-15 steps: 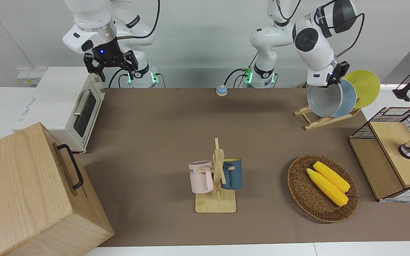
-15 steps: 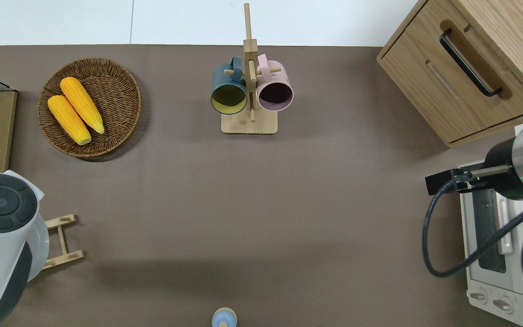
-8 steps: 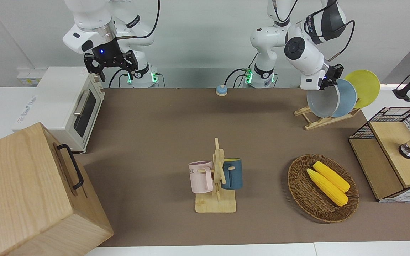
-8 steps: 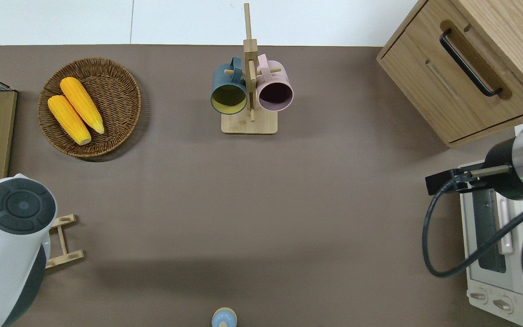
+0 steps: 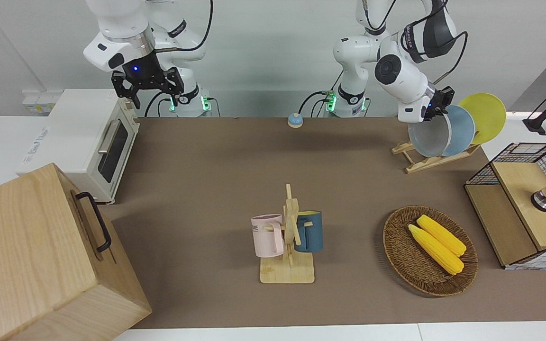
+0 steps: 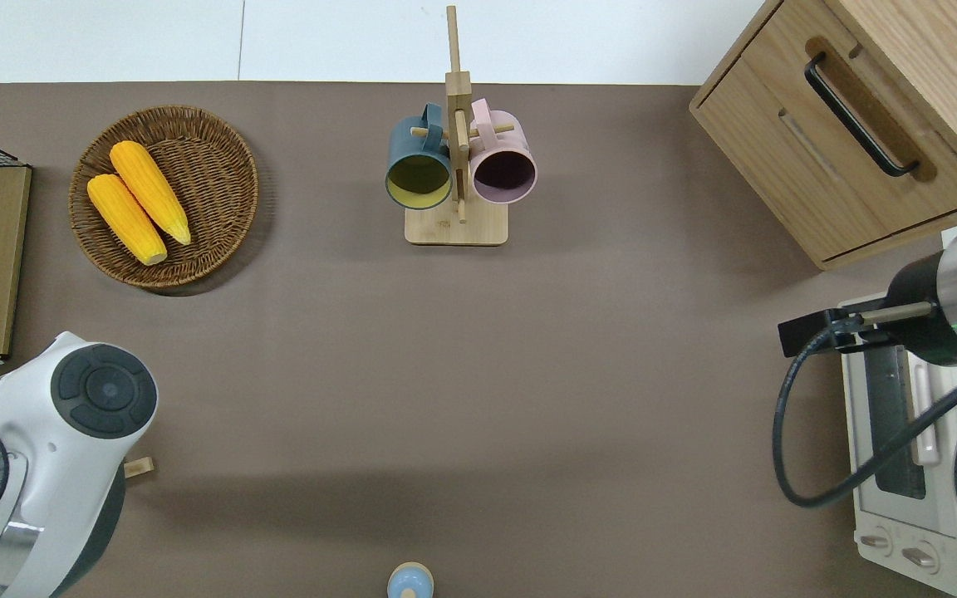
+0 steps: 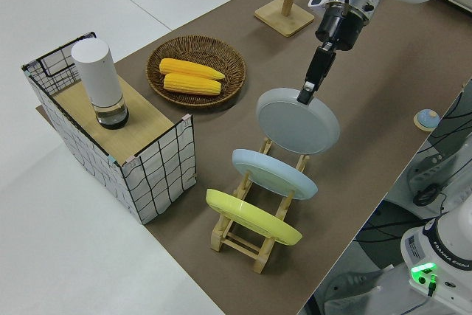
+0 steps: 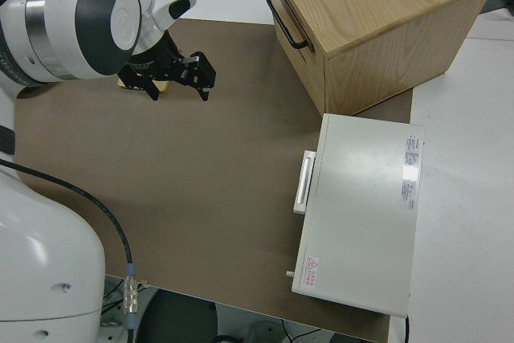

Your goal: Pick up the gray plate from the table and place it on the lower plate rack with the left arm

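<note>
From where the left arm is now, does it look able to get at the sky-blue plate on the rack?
Probably not directly. The left gripper is shut on the gray plate, which it is still lowering into the rack between that arm and the sky-blue plate, with the yellow plate on the blue plate's opposite face.

Brown-matted table (image 5: pixel 216 161)

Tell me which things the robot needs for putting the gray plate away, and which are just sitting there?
Needed for the job:
left gripper, holding the plate's rim
gray plate
plate rack

Just sitting there:
sky-blue plate and yellow plate, already on the rack
basket of corn
mug stand with two mugs
toaster oven
wooden cabinet
right arm, parked
</note>
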